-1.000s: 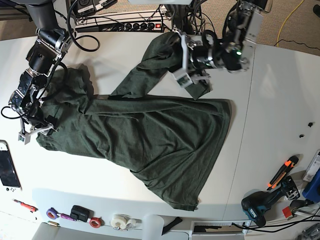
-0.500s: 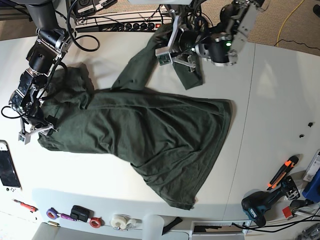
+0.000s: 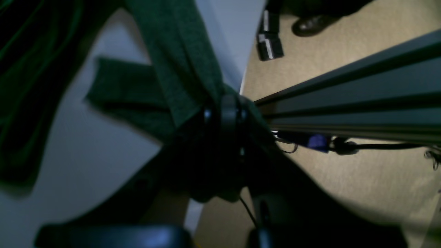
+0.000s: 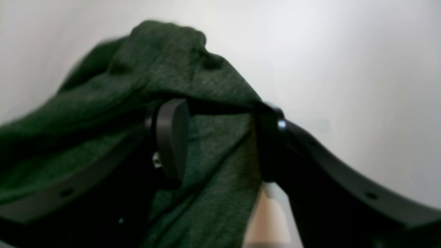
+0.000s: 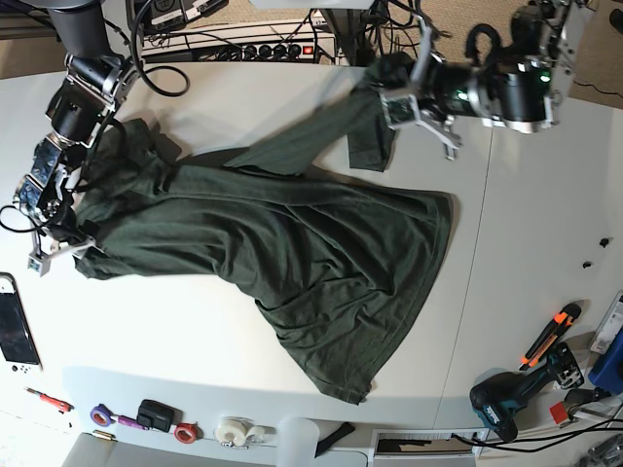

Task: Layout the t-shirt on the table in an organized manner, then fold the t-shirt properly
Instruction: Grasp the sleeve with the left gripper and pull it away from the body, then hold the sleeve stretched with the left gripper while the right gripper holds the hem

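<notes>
The dark green t-shirt [image 5: 292,253] lies spread on a slant across the white table [image 5: 526,243]. My left gripper [image 5: 389,92] hangs above the table's far edge, shut on a bunched sleeve that droops from it. In the left wrist view the fabric [image 3: 179,62] is pinched at that gripper [image 3: 225,112]. My right gripper [image 5: 56,248] sits at the shirt's left edge. In the right wrist view it [image 4: 220,144] stands open, its fingers [image 4: 170,137] wide apart, with loose shirt cloth [image 4: 113,89] lying between and over them.
A power drill [image 5: 506,399] and an orange-handled cutter [image 5: 550,336] lie at the front right. Tape rolls [image 5: 234,430] line the front edge. A handheld device [image 5: 15,331] lies at the left. A power strip [image 5: 263,49] and cables run behind the table.
My left gripper has closed on the sleeve and carried it up and to the right along the far edge, stretching the shirt. The right gripper has shifted slightly with the left edge.
</notes>
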Controlling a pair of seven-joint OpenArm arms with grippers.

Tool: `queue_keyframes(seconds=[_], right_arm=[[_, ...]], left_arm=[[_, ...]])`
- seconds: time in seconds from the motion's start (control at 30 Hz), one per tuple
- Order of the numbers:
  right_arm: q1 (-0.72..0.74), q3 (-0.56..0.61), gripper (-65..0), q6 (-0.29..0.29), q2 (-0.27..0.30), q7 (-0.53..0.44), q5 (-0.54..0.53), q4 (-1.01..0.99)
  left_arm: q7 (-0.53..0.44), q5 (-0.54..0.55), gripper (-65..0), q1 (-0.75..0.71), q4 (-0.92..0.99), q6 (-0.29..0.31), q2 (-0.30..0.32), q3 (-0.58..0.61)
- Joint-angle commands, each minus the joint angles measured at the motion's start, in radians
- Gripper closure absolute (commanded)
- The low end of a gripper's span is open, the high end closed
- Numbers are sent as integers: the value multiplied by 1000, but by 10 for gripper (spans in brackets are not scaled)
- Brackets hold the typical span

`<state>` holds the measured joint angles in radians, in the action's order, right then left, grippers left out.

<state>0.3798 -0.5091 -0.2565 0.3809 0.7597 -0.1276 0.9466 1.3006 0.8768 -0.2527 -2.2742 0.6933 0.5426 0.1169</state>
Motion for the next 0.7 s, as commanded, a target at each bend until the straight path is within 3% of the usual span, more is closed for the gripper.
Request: queue_keyframes(seconds=[0.0,0.3,0.6,0.67], right_arm=[[17,-2,-304,13,27,-4,14,9],[17,-2,-304,44,48,-5,16,9],[17,-2,-304,43,48,-2,12,9],[16,-2,-304,16,49,-2,-8,9]], left_arm=[[-18,29,0,3,-18,3,16,-33],[-18,96,0,3,-17,-4,25,-246],[-29,182,0,-45,-16,1,23,-251],[-47,182,0,-68,-13,5,23,-251]])
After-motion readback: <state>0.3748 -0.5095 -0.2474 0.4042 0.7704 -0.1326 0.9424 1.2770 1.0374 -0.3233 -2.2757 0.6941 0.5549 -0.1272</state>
